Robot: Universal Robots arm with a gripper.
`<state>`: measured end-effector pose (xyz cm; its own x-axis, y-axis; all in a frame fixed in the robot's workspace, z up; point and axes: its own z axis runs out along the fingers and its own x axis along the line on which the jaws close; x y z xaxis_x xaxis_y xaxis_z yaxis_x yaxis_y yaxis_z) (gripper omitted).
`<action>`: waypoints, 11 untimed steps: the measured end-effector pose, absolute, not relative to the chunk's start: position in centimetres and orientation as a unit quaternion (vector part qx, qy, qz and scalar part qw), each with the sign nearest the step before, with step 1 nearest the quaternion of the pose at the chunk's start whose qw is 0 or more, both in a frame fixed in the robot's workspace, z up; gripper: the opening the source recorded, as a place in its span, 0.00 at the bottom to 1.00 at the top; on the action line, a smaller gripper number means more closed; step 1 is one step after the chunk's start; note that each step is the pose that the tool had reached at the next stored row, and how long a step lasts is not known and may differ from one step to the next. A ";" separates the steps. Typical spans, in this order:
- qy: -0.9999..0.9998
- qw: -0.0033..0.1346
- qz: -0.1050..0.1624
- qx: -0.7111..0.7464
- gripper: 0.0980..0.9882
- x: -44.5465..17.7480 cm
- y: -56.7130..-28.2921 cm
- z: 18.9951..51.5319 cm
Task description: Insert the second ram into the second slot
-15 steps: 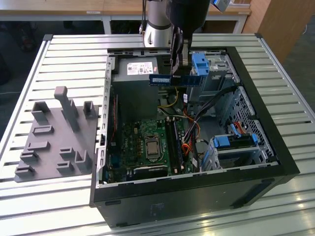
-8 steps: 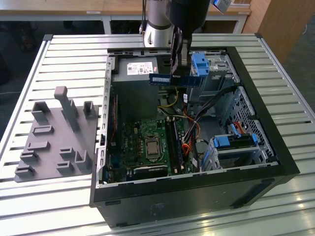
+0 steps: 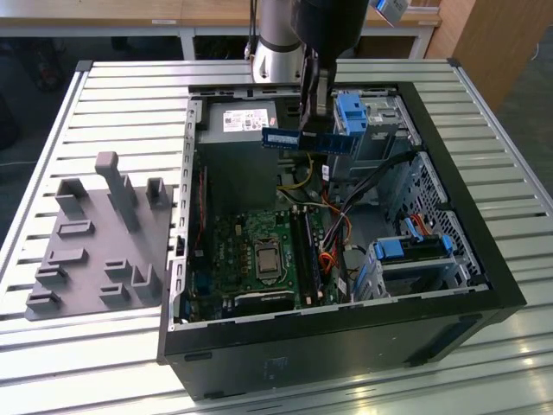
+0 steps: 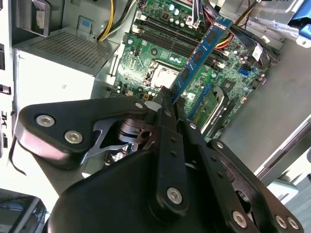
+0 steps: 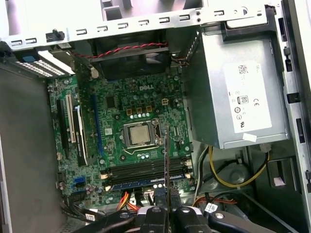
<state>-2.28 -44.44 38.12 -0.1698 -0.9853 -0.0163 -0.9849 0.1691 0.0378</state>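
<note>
On the exterior view's left, a grey fixture tray sits on the slatted metal counter, well apart from the work. Beside it stands the open computer case. Inside the case, going rightward, are the power supply, the motherboard with its processor socket, the memory slots, a tangle of cables, and two light-blue drive brackets.

The claw is clenched on the second ram, pinching the flat faces near mid-length. The stick hangs in the air above the case's far part, just beside the power supply and clear of the board.

The slots lie below it, toward the near side of the exterior view. The stick's long axis runs left to right in that view while the slots run near to far, so it appears to sit crosswise to them. The first wrist view agrees: the stick shows as a thin edge crossing the slots' run.

In that view a blue strip lies along one slot, seemingly a module already seated, and the neighbouring slots look bare.
</note>
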 end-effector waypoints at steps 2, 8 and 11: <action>-0.768 0.006 -0.020 0.640 0.04 -2.3 -44.4 38.1; -0.776 0.006 -0.020 0.630 0.04 -2.3 -44.4 38.1; -0.780 0.005 -0.020 0.625 0.04 -2.3 -44.4 38.1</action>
